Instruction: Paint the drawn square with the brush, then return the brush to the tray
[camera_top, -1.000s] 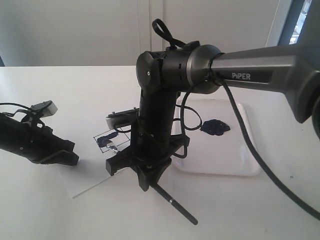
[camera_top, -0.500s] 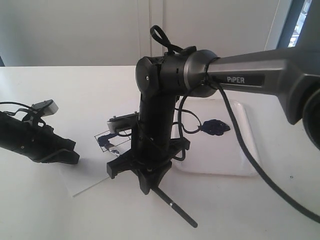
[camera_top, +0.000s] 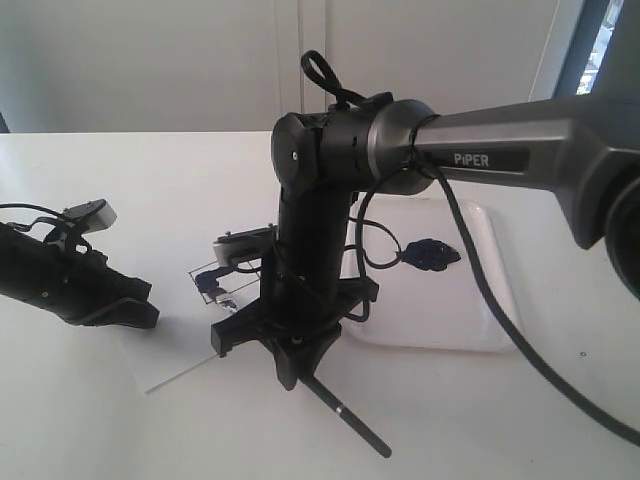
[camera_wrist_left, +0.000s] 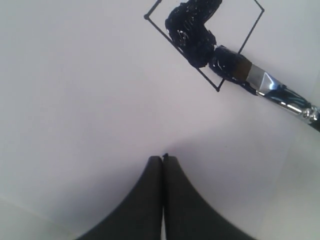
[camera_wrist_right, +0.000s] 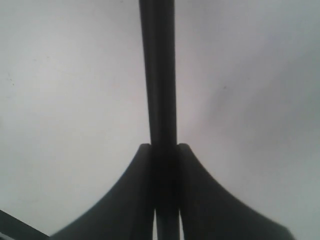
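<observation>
The right jaws (camera_wrist_right: 163, 147) clamp the brush (camera_wrist_left: 235, 69) by its black handle, and its bristles lie across one side of the drawn square (camera_wrist_left: 227, 22) on the paper (camera_top: 170, 362). Part of the box is dark and the rest is blank. Filling it calls for short, light strokes kept inside the outline. The left jaws (camera_wrist_left: 163, 159) are closed on nothing, tips on the sheet, probably pinning it. There is one brush, one square, one sheet, one tray (camera_top: 470, 330) on the tabletop (camera_top: 150, 170), and one paint puddle (camera_top: 430, 254) in the tray.
</observation>
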